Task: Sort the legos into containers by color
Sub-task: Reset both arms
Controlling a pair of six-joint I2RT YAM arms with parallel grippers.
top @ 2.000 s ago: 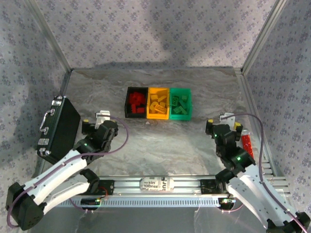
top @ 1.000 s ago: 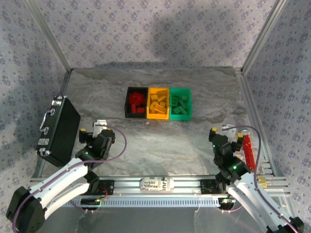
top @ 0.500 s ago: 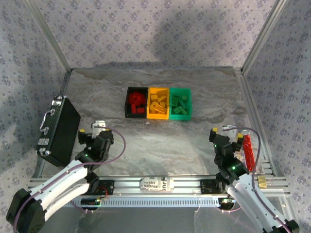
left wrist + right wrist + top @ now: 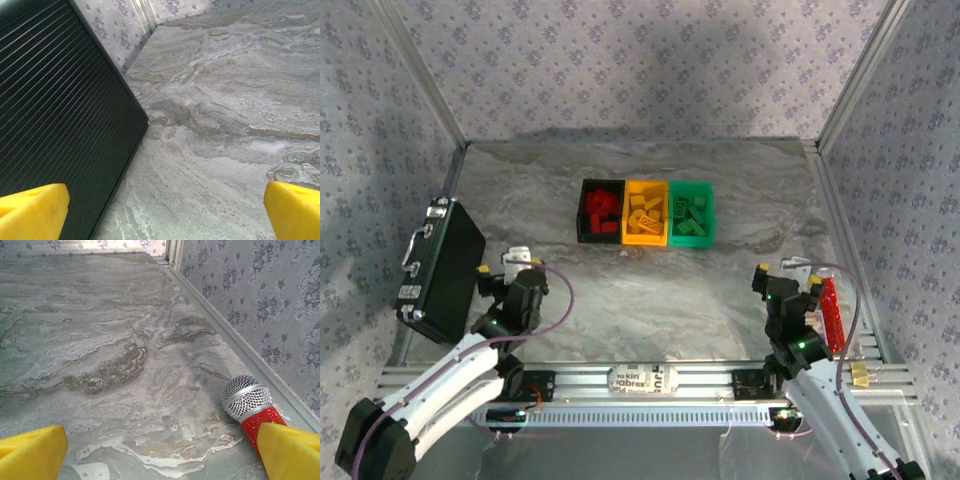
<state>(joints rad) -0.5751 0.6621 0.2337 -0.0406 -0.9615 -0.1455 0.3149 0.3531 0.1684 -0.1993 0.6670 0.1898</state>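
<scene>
Left hand (image 4: 502, 265) and right hand (image 4: 788, 275) hang open, empty; legos (image 4: 645, 215) lie sorted in bins (image 4: 711, 215). A stray swing could knock the microphone (image 4: 247, 400) or case (image 4: 440, 265).

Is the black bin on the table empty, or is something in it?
Not empty: seen from above, red bricks lie inside the black bin, covering much of its floor.

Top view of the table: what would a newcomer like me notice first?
The bright row of three bins mid-table stands out: a black bin holding red bricks, then a yellow-orange bin and a green bin, each filled with its own colour. Next, the glittery red microphone by the right wall and the black case at the left edge.
</scene>
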